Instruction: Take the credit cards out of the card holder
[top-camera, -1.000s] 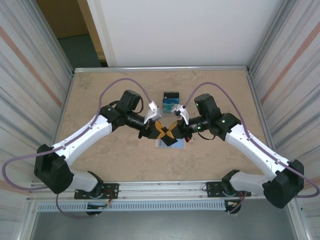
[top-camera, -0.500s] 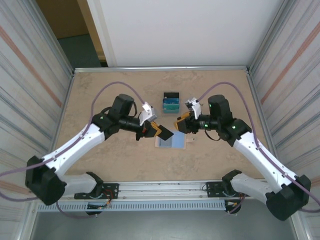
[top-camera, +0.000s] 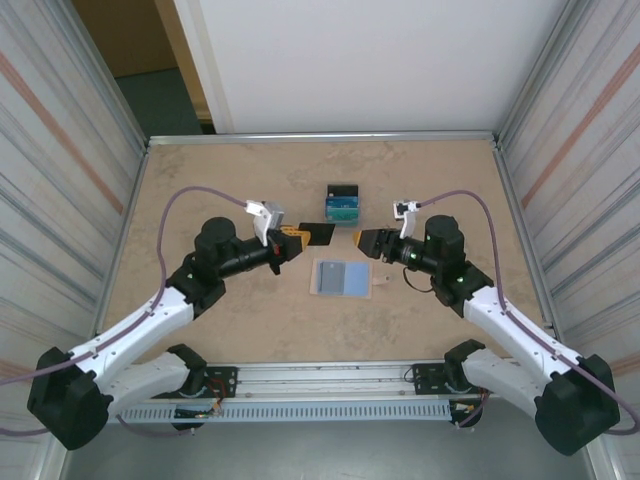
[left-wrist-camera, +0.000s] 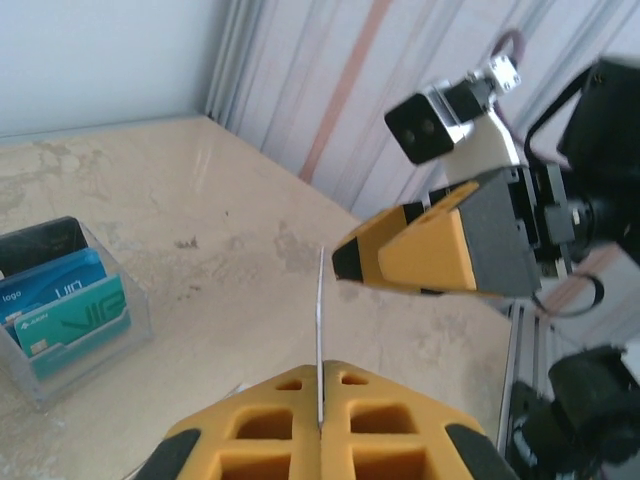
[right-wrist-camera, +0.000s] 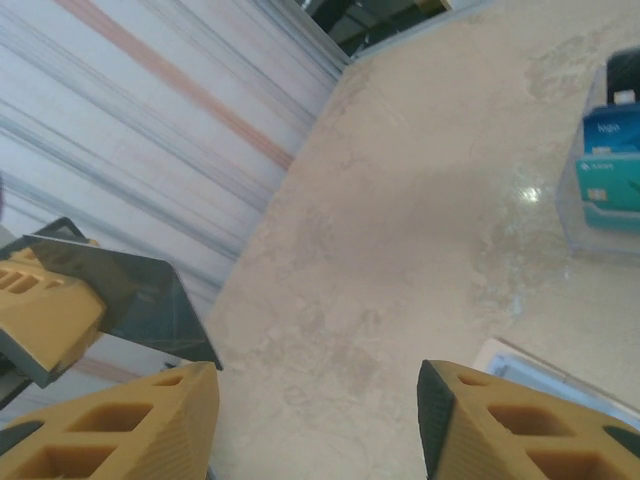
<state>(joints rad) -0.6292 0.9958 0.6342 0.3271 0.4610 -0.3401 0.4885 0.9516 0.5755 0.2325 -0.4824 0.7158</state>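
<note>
Tabletop (top-camera: 200, 190) roomy; L tool (top-camera: 299, 237) clenched on black card (top-camera: 320, 234), R tool (top-camera: 359, 241) released; card holder (top-camera: 341, 278) flat nearby.

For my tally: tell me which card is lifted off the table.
The black card, pinched in the left pincer in mid-air; the other cards stand in the clear box.

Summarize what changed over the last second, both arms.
Both arms drew back from the card holder. The left pincer, shut on the black card, carried it off the holder toward the far side. The right pincer opened and retreated right. Holder and the clear box of cards stayed put.
</note>
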